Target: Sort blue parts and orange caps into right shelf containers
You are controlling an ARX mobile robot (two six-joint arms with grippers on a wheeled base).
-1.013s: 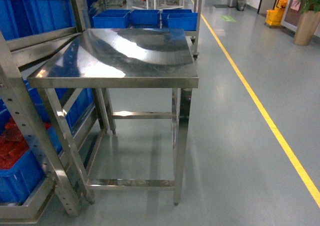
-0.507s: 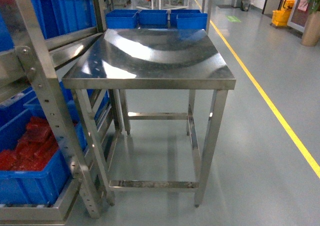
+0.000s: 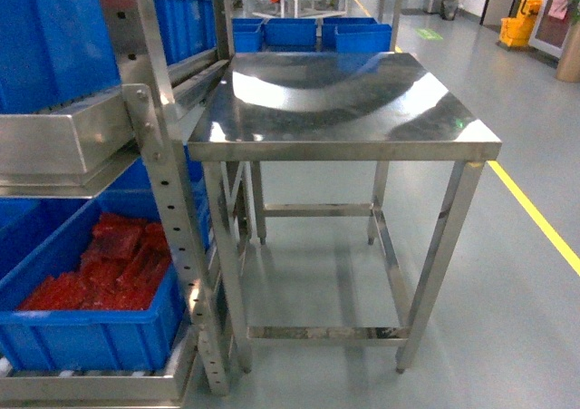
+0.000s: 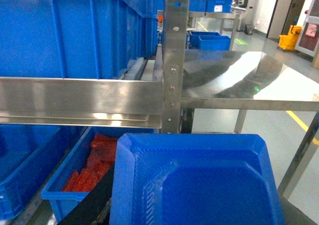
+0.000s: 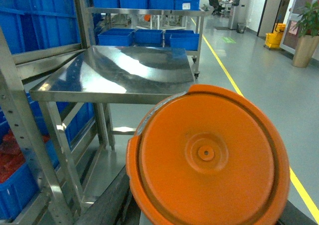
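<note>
Table [image 3: 344, 96] of steel fills the head view, a crate [image 3: 86, 323] of red pieces low left; neither claw shows. Left wrist: blue part [image 4: 197, 182] close below the lens, grip unclear. Right wrist: orange cap [image 5: 207, 157] likewise, grip unclear.

Blue crate [image 3: 91, 336] w/ red parts [image 3: 100, 277]; orange cap [image 5: 207, 157]; blue tray [image 4: 194, 182]; silver table [image 3: 344, 110]; yellow floor line [image 3: 535, 219].

- Left wrist view: only a dark, near-black sloping strip of the left gripper [image 4: 92, 205] shows at the lower edge
- Right wrist view: the right gripper [image 5: 112, 200] shows dark grey-black bodywork, smooth and unmarked
</note>
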